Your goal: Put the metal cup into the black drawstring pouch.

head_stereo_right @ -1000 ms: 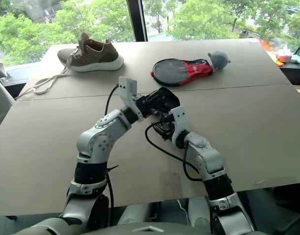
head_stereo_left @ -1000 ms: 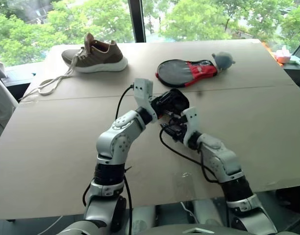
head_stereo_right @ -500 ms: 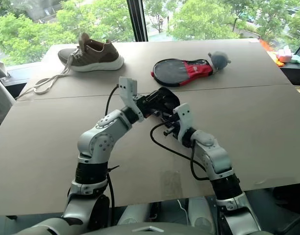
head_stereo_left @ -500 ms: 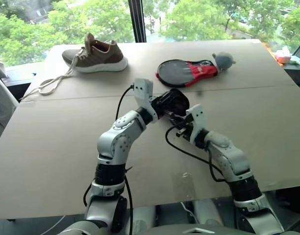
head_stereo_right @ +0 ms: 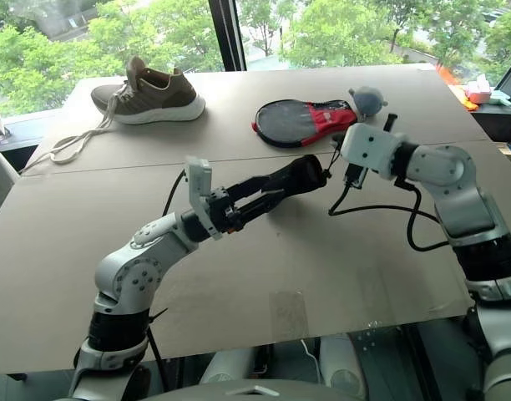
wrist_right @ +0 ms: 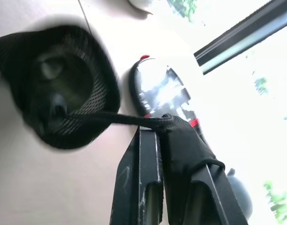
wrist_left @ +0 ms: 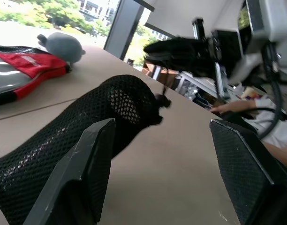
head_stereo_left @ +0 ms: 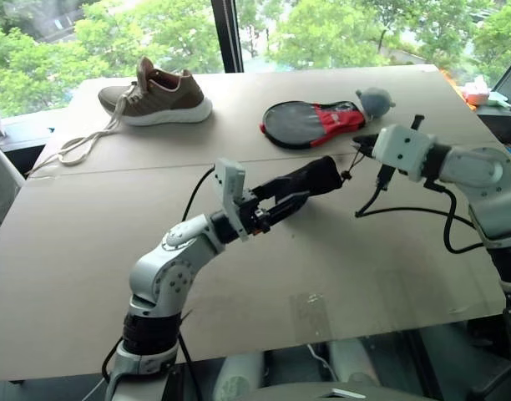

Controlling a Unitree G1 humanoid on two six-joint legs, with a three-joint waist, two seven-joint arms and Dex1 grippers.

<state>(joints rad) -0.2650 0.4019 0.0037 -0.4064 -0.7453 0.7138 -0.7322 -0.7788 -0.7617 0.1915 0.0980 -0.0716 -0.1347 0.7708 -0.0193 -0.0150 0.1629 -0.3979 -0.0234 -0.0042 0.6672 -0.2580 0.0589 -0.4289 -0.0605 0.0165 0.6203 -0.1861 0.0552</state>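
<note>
Two grippers bracket the black drawstring pouch (head_stereo_left: 310, 180), which hangs above the table (head_stereo_left: 88, 242) as a plump, filled cylinder, its long axis running from the left gripper (head_stereo_left: 282, 203) out toward the right gripper (head_stereo_left: 361, 146). The left one stands wide, its two fingers (wrist_left: 80, 180) spread with the pouch's closed bottom end reaching in between them and no pinch visible on the mesh. The right one is clamped tight on the thin cord (wrist_right: 120, 120) that leads from the pouch's gathered mouth, and that cord looks drawn taut in the right wrist view. No bare steel shows, so the metal cup is judged to sit inside the mesh, which bulges roundly as if over something rigid; the dim shape within the mouth in the right wrist view cannot be made out for certain. What the coming move turns on is that the mouth end faces the right gripper, lying just beside its tips, while the bottom end faces the left, so a pull along the pouch's length away from the left arm would cinch the opening. Well beyond, the black-and-red paddle cover (head_stereo_left: 310, 122), the grey plush toy (head_stereo_left: 375, 102) and the brown sneaker (head_stereo_left: 157, 93) lie apart from the work
</note>
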